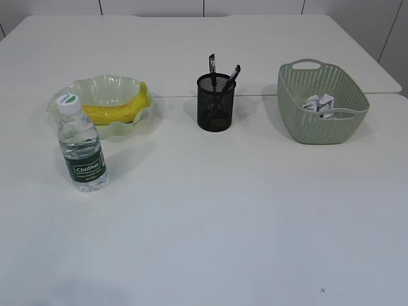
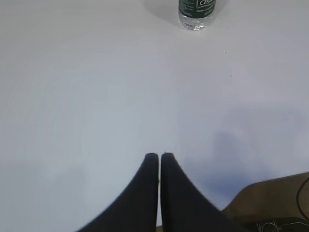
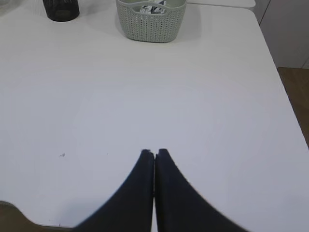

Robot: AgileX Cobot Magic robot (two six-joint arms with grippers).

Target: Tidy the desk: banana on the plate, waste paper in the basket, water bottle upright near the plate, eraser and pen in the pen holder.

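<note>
The eraser cannot be made out anywhere; the dark mesh of the pen holder (image 1: 216,102) hides whatever sits low inside, and only the tops of black pens (image 1: 228,79) stick out above its rim. In the left wrist view the water bottle (image 2: 196,13) is cut off at the top edge, only its base and green label showing; in the right wrist view the pen holder is likewise cropped at 11 o'clock.

Neither arm appears in the exterior view. The left claw (image 2: 160,155) hangs high over bare white bench (image 1: 255,223), its dark fingers pressed together, holding nothing. The right claw (image 3: 154,152) is the same: fingers closed and empty.

The banana (image 1: 121,109) lies on the pale green plate (image 1: 105,86) at 9 o'clock from the holder. The bottle stands upright just beside the plate at its 6 o'clock. Crumpled waste paper (image 1: 319,103) rests inside the green basket (image 1: 322,127), at 3 o'clock from the holder.
</note>
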